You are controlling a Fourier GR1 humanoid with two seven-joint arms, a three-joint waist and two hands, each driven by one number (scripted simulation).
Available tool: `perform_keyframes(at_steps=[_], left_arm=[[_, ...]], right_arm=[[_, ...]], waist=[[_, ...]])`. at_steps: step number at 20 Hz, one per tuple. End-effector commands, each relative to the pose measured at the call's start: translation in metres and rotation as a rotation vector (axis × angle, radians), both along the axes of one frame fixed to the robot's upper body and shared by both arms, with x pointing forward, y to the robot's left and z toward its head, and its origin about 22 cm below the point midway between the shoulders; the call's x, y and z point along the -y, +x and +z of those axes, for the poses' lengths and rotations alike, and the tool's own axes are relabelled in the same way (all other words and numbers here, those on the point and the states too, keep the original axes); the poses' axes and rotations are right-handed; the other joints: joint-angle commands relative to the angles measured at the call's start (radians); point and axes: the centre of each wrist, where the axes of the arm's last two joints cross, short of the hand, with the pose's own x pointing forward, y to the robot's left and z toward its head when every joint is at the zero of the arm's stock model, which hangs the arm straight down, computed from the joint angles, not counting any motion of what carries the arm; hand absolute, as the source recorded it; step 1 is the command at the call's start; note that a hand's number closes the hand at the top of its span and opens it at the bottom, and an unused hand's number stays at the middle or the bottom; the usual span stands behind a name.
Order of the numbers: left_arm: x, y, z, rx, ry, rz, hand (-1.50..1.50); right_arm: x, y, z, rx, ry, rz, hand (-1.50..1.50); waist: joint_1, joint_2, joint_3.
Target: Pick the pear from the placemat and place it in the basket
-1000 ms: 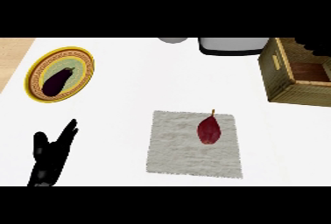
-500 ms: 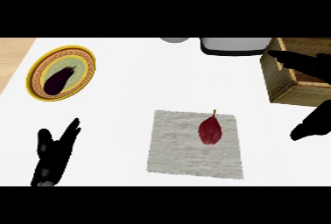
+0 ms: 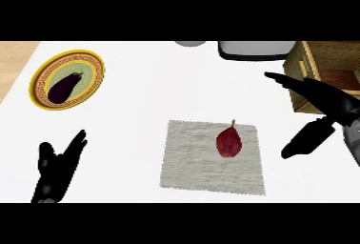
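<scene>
My right hand [image 3: 325, 110] is in at the right side of the view, over the white counter [image 3: 175, 90]. Fingers spread wide and straight, thumb [image 3: 306, 139] pointing down and away from them; nothing between them, nothing held.

Pear [image 3: 229, 141]: dark red, stem pointing away from me, lying on the placemat [image 3: 204, 167]. It sits to the left of my right hand, near the thumb tip but apart from it. No contact.

Placemat: pale grey, rough-textured, flat on the counter, left of and below my right hand. The pear rests on its upper right part.

Basket [image 3: 310, 81]: wooden, open-topped, just behind my right hand at the far right; my fingers overlap its near wall in the view. Whether they touch it I cannot tell.

My left hand [image 3: 57, 168] is low at the left edge, fingers up and open, resting, well apart from the placemat.

Beyond my left hand: a yellow-rimmed plate [image 3: 87, 66] carrying an eggplant [image 3: 63, 87].

At the far edge, left of the basket, a grey container [image 3: 253, 49], partly cut off.
</scene>
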Motion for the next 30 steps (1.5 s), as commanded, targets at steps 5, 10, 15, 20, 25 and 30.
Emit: perform_keyframes(at_steps=[5,10,15,20,25,30], left_arm=[[0.021,-0.012,-0.011,-0.062,-0.032,0.016,0.00],[0.015,-0.009,-0.023,-0.082,-0.025,0.018,0.00],[0.008,-0.007,-0.026,-0.046,-0.022,0.009,0.00],[0.018,-0.013,-0.019,-0.076,-0.004,0.016,0.00],[0.004,-0.008,-0.020,-0.064,-0.026,0.010,0.00],[-0.004,-0.013,-0.016,-0.067,-0.018,0.005,0.00]], right_arm=[[-0.018,-0.012,-0.038,-0.026,-0.008,-0.005,-1.50],[-0.009,-0.002,-0.075,-0.044,0.008,-0.001,-1.50],[-0.027,0.002,-0.091,-0.028,-0.023,0.013,-1.50],[-0.040,-0.002,-0.077,0.007,0.019,-0.009,-1.50],[-0.050,0.025,-0.097,0.006,0.019,-0.005,-1.50],[-0.047,0.013,-0.120,-0.048,-0.055,0.011,-1.50]], waist=[[-0.004,0.004,-0.009],[-0.002,0.007,-0.009],[-0.001,0.007,-0.009],[-0.003,0.005,-0.009],[0.003,0.007,-0.009],[0.002,0.006,-0.009]])
